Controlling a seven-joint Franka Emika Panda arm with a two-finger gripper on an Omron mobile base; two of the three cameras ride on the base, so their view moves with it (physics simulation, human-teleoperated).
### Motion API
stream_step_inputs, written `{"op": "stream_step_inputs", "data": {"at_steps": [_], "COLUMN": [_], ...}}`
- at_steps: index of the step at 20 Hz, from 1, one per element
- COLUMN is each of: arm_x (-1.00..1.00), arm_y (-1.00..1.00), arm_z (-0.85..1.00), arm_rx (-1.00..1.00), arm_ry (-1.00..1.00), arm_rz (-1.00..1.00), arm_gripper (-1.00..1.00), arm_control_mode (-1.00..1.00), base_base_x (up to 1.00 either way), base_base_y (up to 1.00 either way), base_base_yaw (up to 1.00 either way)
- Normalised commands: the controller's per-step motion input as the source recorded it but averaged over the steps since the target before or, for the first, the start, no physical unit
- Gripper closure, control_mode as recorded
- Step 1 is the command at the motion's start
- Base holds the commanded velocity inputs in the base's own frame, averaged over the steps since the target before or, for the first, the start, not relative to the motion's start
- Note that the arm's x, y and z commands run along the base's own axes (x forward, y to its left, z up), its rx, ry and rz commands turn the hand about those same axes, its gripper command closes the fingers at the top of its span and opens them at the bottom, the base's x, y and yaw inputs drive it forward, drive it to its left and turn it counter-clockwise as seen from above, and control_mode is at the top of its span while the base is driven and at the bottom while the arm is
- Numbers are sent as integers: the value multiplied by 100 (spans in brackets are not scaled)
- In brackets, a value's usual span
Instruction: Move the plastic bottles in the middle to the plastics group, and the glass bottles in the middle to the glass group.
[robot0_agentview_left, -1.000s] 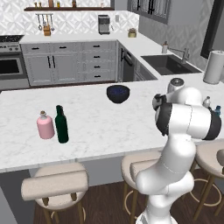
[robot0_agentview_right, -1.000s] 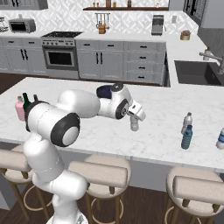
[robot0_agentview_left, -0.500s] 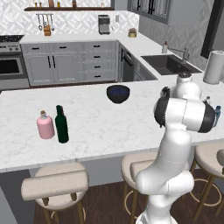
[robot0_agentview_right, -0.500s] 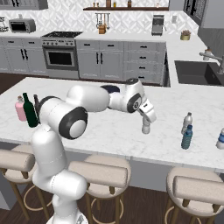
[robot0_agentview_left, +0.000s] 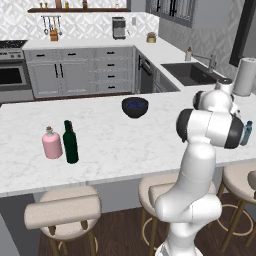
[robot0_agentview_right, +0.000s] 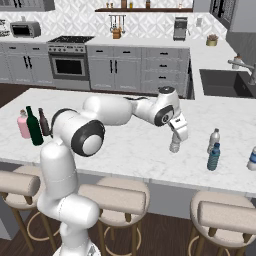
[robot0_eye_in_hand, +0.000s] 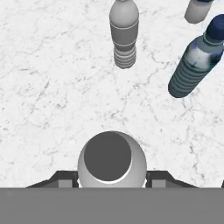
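At middle right of the right base view, above the marble counter (robot0_agentview_right: 125, 150), the gripper (robot0_agentview_right: 176, 138) is clamped on a small clear plastic bottle (robot0_agentview_right: 174, 147). It seems mid-carry toward the grey bottle (robot0_agentview_right: 214, 139) and blue bottle (robot0_agentview_right: 213, 157) further right. Next: lower it upright beside them, then release.

Veined marble counter (robot0_eye_in_hand: 52, 87) — translucent ribbed plastic bottles (robot0_eye_in_hand: 124, 35).

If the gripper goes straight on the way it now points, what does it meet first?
The marble counter, it seems: the gripper points down at it, and the clear bottle in its jaws would touch first.
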Motion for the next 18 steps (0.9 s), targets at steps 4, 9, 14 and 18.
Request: {"op": "stream_step_inputs", "data": {"at_steps": [4,9,14,18], "arm_x": [-14,-21,-4,0], "arm_y": [0,-5,-22,-40], "arm_z": [0,0,5,19], "arm_rx": [-11,-9,-3,0], "arm_ry": [-8,-2,1,5], "arm_rz": [-9,-8,-5,-6], "arm_gripper": [100,100,100,100], "arm_control_mode": [-100,-100,-100,-100], "base_base_x": [0,0,0,0], "base_base_y": [0,0,0,0], "base_base_yaw": [0,0,0,0]}}
